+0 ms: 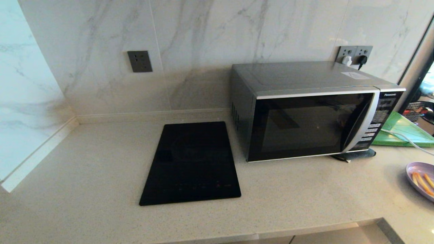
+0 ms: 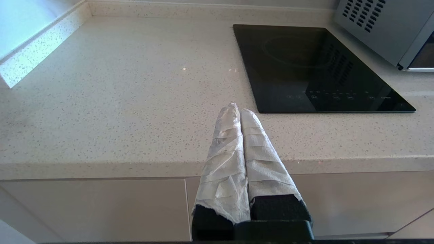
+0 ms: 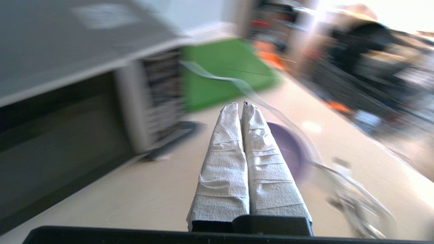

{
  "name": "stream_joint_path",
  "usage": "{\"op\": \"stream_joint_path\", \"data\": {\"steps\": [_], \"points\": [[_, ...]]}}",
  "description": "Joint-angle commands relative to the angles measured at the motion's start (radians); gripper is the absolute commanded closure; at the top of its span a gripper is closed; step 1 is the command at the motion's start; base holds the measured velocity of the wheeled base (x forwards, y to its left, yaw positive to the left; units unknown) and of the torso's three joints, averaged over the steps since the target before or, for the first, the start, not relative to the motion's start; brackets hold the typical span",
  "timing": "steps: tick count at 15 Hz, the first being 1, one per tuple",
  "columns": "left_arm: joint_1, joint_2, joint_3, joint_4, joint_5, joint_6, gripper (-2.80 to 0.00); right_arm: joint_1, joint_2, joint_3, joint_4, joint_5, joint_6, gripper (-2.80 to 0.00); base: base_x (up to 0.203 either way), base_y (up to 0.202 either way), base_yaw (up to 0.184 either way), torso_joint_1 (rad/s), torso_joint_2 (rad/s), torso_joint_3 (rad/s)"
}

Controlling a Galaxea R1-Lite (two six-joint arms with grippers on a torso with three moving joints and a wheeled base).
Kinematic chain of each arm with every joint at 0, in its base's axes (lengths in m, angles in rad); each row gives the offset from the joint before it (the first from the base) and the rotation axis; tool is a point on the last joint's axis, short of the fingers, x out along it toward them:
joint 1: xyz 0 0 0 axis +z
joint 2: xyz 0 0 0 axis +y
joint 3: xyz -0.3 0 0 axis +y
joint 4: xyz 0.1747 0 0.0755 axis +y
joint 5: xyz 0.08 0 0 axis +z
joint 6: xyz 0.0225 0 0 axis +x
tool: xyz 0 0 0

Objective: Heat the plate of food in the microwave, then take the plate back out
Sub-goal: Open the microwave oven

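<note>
White-wrapped right hand (image 3: 239, 107): pressed together, empty, above the table (image 1: 84, 176). Left hand (image 2: 236, 111) likewise, parked off the table's front edge. Your plate of food (image 1: 422, 179) sits at the table's right edge, beside the shut microwave (image 1: 315, 112). Probably door first. Watch the white cable (image 1: 403, 138) over the green board (image 1: 403, 130); black cooktop (image 1: 191, 162) is well clear.

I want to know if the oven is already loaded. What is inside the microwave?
The microwave is shut, and its dark glass door shows only reflections, so its inside cannot be seen. The plate of food sits outside on the counter, to its right.
</note>
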Motion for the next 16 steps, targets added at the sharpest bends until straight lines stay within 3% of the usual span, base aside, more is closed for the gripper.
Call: {"op": "stream_joint_path", "data": {"steps": [1,3,5,9,16], "points": [[0.0,0.002,0.0,0.0,0.0,-0.001,0.0,0.021,0.06,0.0,0.002,-0.278,0.0,0.0,0.0,0.0,0.0,0.0,0.0,0.0],[0.0,0.002,0.0,0.0,0.0,0.0,0.0,0.029,0.089,0.022,-0.007,-0.442,0.002,0.0,0.0,0.0,0.0,0.0,0.0,0.0],[0.0,0.002,0.0,0.0,0.0,-0.001,0.0,0.029,0.101,0.096,-0.069,-0.494,0.005,0.0,0.0,0.0,0.0,0.0,0.0,0.0],[0.0,0.002,0.0,0.0,0.0,-0.001,0.0,0.028,0.21,0.23,-0.346,-0.609,0.002,0.0,0.0,0.0,0.0,0.0,0.0,0.0],[0.0,0.002,0.0,0.0,0.0,-0.001,0.0,0.039,0.311,0.237,-0.449,-0.626,0.034,0.0,0.0,0.0,0.0,0.0,0.0,0.0]]}}
